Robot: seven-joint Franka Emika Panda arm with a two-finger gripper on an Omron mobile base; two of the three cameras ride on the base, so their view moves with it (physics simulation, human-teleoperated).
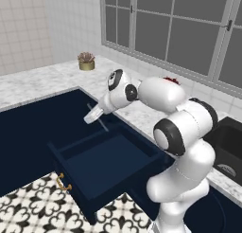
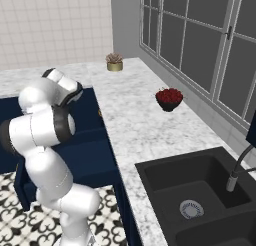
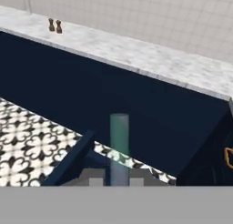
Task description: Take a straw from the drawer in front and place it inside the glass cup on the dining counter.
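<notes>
My gripper [image 1: 90, 117] hangs above the open navy drawer [image 1: 108, 163], shut on the straw [image 1: 102, 124], a thin pale stick slanting down past the hand. In the hand view the straw [image 3: 119, 143] rises as a pale column between my gripper's [image 3: 119, 180] two tips. Beyond it runs the dining counter [image 3: 136, 54], a marble top on a navy base. At its far left end stands a faint clear upright shape that looks like the glass cup [image 3: 28, 5]. The drawer's inside looks bare from the left base view.
Two small brown shakers [image 3: 54, 25] stand on the dining counter. A potted plant [image 1: 86, 61] and a bowl of red fruit [image 2: 169, 98] sit on the window-side counter, with a black sink [image 2: 200, 190] to the right. The drawer's brass handle [image 1: 63, 182] juts over the patterned floor.
</notes>
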